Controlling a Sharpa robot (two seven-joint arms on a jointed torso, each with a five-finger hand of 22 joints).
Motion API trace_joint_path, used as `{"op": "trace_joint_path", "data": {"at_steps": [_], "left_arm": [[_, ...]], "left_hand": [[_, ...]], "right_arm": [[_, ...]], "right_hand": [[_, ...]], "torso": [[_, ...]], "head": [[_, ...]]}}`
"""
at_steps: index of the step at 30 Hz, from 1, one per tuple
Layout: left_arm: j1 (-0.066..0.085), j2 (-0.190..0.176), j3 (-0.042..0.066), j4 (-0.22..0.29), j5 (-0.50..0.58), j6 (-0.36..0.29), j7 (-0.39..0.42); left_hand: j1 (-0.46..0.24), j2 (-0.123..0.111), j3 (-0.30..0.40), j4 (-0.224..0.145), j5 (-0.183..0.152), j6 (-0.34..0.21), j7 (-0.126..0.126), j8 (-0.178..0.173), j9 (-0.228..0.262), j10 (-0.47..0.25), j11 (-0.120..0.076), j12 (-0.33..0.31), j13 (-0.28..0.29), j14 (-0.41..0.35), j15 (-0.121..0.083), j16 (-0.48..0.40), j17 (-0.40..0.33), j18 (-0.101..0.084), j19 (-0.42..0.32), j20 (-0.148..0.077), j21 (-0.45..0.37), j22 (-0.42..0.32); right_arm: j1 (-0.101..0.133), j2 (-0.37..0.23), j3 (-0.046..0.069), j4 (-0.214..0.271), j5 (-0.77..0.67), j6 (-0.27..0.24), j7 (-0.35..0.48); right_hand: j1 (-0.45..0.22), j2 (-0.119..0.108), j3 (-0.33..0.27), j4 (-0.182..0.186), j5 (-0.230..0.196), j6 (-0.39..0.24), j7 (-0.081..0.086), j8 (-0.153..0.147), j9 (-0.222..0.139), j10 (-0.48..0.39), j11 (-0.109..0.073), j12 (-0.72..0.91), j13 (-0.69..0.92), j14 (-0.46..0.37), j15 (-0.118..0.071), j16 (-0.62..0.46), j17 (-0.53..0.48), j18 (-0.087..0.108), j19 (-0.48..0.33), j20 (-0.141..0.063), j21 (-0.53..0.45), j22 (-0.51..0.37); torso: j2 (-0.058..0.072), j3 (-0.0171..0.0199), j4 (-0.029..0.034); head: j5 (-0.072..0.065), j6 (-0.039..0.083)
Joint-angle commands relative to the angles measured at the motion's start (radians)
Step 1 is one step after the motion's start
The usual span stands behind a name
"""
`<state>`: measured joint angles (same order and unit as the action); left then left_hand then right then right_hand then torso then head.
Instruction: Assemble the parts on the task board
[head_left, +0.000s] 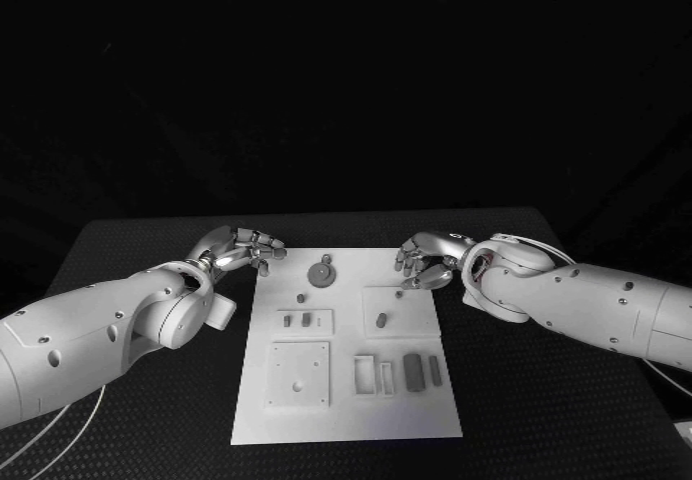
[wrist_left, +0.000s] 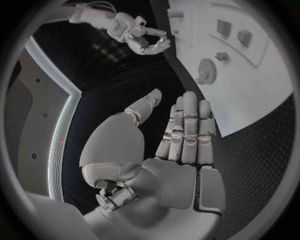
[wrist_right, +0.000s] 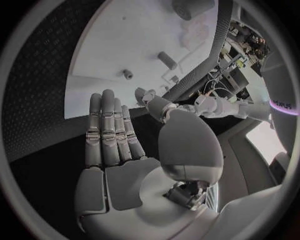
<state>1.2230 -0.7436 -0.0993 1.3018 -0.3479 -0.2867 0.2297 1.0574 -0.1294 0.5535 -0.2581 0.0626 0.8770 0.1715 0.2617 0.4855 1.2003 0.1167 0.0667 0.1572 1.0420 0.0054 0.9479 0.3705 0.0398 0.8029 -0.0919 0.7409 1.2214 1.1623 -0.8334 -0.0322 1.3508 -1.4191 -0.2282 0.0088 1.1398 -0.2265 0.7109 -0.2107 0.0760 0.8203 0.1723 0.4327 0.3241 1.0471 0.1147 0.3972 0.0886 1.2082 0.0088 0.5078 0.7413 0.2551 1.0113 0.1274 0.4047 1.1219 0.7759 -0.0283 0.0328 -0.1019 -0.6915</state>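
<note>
White and rigid, the task board (head_left: 346, 400) lay flat in the middle of the black table (head_left: 130, 250), and it looked too broad to lift by hand; I judged it should stay where it was. Both hands hovered at the board's far corners. The left hand (head_left: 245, 250) hung just off the board's far left edge, fingers straight and apart in the left wrist view, holding nothing. The right hand (head_left: 426, 262) sat over the board's far right area, fingers likewise extended and empty in the right wrist view.

On the board, a round gear (head_left: 322, 272) lay near the far edge, between the two hands. It seemed a light, hard plastic piece with a toothed rim, best pinched across that rim. Nearer the board's middle stood a small cylindrical peg (head_left: 381, 320), probably slick and prone to roll, so a pinch on its sides would suit. Two dark oblong parts (head_left: 423, 370) rested in the near right section; they seemed stiff, light, and best taken by their long sides.
</note>
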Motion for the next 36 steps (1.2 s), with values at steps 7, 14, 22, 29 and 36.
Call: {"op": "trace_joint_path", "data": {"at_steps": [7, 14, 22, 29, 36], "left_arm": [[0.001, -0.009, 0.001, 0.009, 0.234, 0.058, 0.082], [0.001, -0.009, 0.001, 0.008, 0.234, 0.061, 0.082], [0.001, -0.008, 0.001, 0.006, 0.234, 0.063, 0.081], [0.001, -0.008, 0.001, 0.004, 0.234, 0.065, 0.078], [0.001, -0.009, 0.001, 0.002, 0.234, 0.07, 0.075]], "left_hand": [[-0.013, 0.019, -0.024, -0.008, -0.003, -0.007, 0.0, 0.009, 0.003, -0.003, 0.001, 0.009, 0.001, -0.016, 0.008, -0.048, -0.011, 0.003, -0.021, 0.009, -0.031, -0.007], [-0.015, 0.022, -0.028, -0.009, -0.003, -0.007, 0.001, 0.01, 0.003, -0.001, 0.0, 0.01, 0.002, -0.015, 0.008, -0.051, -0.011, 0.002, -0.02, 0.009, -0.033, -0.006], [-0.017, 0.025, -0.03, -0.009, -0.003, -0.007, 0.001, 0.011, 0.003, -0.001, 0.0, 0.01, 0.002, -0.014, 0.008, -0.054, -0.01, 0.002, -0.02, 0.008, -0.034, -0.006], [-0.019, 0.027, -0.033, -0.01, -0.003, -0.009, 0.001, 0.011, 0.002, -0.001, 0.0, 0.01, 0.002, -0.013, 0.008, -0.057, -0.01, 0.002, -0.019, 0.008, -0.035, -0.006], [-0.02, 0.027, -0.035, -0.01, -0.003, -0.011, 0.002, 0.01, 0.002, -0.002, 0.001, 0.009, 0.002, -0.013, 0.008, -0.059, -0.009, 0.002, -0.018, 0.008, -0.036, -0.006]], "right_arm": [[-0.025, -0.002, -0.01, 0.023, -0.199, -0.029, -0.031], [-0.042, 0.012, -0.013, 0.014, -0.217, -0.044, -0.035], [-0.053, 0.029, -0.014, 0.0, -0.233, -0.051, -0.038], [-0.062, 0.037, -0.018, 0.001, -0.261, -0.048, -0.045], [-0.069, 0.043, -0.028, 0.002, -0.305, -0.051, -0.059]], "right_hand": [[0.004, -0.036, 0.025, 0.016, -0.023, 0.017, -0.01, 0.01, 0.0, 0.034, -0.007, -0.043, 0.012, 0.032, -0.008, 0.009, 0.047, 0.007, 0.036, -0.016, 0.02, 0.018], [0.007, -0.049, 0.031, 0.024, -0.026, 0.028, -0.008, 0.016, 0.003, 0.038, -0.008, -0.066, 0.017, 0.045, -0.011, 0.014, 0.072, 0.007, 0.052, -0.025, 0.035, 0.031], [0.019, -0.049, 0.051, 0.031, -0.027, 0.037, -0.01, 0.022, 0.005, 0.055, -0.013, -0.079, 0.029, 0.054, -0.016, 0.02, 0.103, 0.007, 0.061, -0.032, 0.049, 0.048], [0.026, -0.041, 0.075, 0.041, -0.027, 0.057, -0.02, 0.034, 0.012, 0.08, -0.021, -0.08, 0.042, 0.063, -0.023, 0.029, 0.131, 0.007, 0.074, -0.039, 0.064, 0.063], [0.032, -0.024, 0.089, 0.032, -0.027, 0.104, -0.04, 0.056, 0.023, 0.134, -0.043, -0.072, 0.075, 0.08, -0.045, 0.09, 0.194, 0.007, 0.105, -0.062, 0.118, 0.113]], "torso": [[0.002, -0.0003, -0.0021], [0.002, -0.0007, -0.0002], [0.003, 0.0005, -0.0005], [0.003, 0.0007, -0.0014], [0.002, 0.0007, -0.0027]], "head": [[-0.001, 0.001], [0.001, -0.003], [0.003, -0.006], [0.005, -0.009], [0.006, -0.014]]}}
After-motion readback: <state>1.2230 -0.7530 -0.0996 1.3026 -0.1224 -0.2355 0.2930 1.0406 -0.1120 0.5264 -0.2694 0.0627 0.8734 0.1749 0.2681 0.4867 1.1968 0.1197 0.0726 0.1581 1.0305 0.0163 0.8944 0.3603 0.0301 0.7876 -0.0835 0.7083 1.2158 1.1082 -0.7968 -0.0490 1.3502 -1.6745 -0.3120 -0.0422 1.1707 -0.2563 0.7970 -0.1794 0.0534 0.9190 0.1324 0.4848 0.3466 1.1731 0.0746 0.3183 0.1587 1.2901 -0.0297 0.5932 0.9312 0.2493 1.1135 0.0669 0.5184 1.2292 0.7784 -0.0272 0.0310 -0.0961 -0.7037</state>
